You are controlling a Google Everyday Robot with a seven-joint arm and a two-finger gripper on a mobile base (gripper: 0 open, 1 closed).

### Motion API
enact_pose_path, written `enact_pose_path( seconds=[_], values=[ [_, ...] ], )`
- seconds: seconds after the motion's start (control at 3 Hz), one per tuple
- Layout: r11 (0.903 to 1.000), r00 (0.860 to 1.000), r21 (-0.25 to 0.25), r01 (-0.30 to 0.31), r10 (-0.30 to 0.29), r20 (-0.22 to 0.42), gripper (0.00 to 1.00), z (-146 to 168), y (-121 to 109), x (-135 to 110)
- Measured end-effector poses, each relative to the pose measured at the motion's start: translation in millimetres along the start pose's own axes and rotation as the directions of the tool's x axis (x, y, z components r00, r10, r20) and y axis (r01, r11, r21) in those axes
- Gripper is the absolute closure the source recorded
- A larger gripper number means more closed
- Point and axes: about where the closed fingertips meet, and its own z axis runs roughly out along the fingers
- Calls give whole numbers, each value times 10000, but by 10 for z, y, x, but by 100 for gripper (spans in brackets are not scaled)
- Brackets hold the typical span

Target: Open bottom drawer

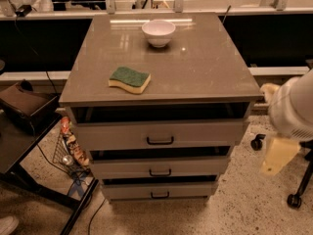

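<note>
The bottom drawer point(159, 190) is the slimmest grey-beige front at the foot of the cabinet, with a small black bar handle point(160, 195) at its centre. Its front sits about in line with the two fronts above it. My gripper point(278, 156) hangs at the right edge of the view under the white arm point(293, 106). It is to the right of the cabinet, a little higher than the cabinet top, apart from all the drawers and holding nothing.
The top drawer point(159, 135) is the tallest front. A green-and-yellow sponge point(129, 79) and a white bowl point(158, 32) sit on the cabinet top point(205, 67). A black stand point(29, 146) and a wire basket point(68, 148) are at the left; chair casters point(257, 142) at the right.
</note>
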Motion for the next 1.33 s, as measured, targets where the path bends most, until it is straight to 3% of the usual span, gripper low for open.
enact_pose_path(
  seconds=[0.67,1.33],
  values=[
    [9957,9929,355,857,-825,-854,0,1180,458,217],
    [9938,9884,497,995,-929,-1204,0,1331,537,248]
  ],
)
